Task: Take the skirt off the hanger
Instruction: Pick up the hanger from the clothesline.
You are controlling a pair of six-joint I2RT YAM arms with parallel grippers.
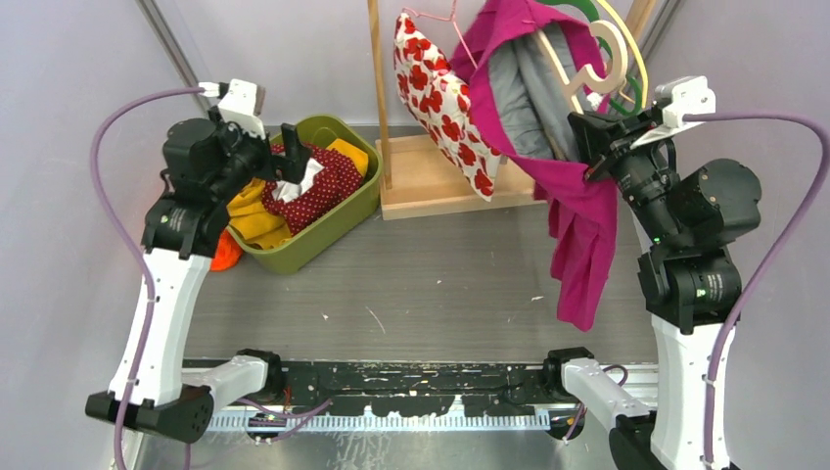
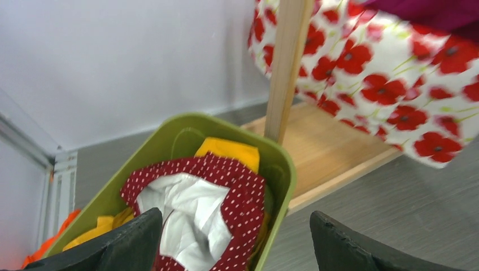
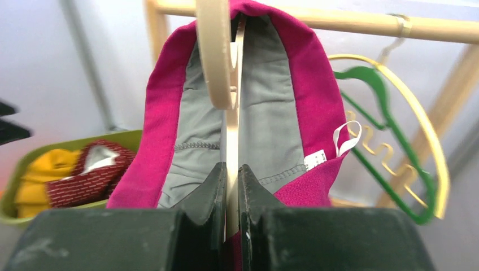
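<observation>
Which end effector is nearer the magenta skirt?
Right. The right end effector is shut on the cream hanger inside the skirt; the left end effector hangs open over the green bin, well apart from it.

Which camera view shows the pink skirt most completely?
The top view: the skirt is seen almost whole there, from the hanger down to its loose end. The right wrist view shows only its upper part and grey lining. The left wrist view shows only a pink corner at the top edge.
</observation>
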